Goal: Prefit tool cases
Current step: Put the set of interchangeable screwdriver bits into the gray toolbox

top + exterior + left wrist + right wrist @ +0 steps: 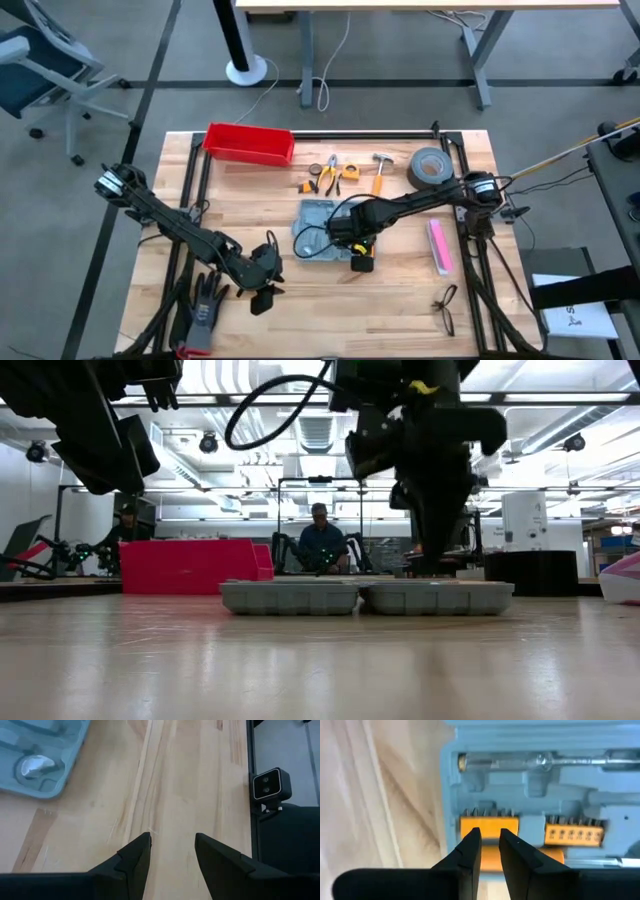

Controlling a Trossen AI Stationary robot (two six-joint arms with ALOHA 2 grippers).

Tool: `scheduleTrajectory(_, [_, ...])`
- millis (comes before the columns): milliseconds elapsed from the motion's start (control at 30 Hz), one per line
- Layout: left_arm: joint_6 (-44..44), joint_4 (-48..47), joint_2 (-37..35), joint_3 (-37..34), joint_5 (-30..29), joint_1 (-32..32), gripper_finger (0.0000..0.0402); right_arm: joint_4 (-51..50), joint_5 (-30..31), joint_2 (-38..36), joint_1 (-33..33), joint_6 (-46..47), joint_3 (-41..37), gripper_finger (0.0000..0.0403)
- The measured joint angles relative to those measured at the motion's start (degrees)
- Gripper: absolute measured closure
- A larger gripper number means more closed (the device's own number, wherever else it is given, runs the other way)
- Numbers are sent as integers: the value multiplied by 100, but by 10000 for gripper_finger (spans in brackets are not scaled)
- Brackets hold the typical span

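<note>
So the right gripper is down over the open grey-blue hinged plastic tool case, jaws nearly together with just a thin slit between the fingertips. They sit right over an orange bit holder in the case's moulded tray, though I can't tell whether they actually grip it. Just beside that is a second orange bit strip, and beyond both lies a clear-handled screwdriver in its slot (tray's fairly full).

The left gripper hovers over bare wooden table, jaws partly apart with nothing between them, a corner of the case ahead of them.

Beyond the case from the right gripper: orange-handled pliers, a hammer, a roll of grey duct tape and a red rectangular bin.
</note>
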Motion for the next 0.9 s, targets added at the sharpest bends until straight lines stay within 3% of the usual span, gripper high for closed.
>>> scheduleTrajectory(467, [-26,4,0,0,16,0,239,-845,-59,-129,-4,-248,934,358])
scheduleTrajectory(900, [-47,2,0,0,16,0,239,-871,-246,-20,186,-184,973,332])
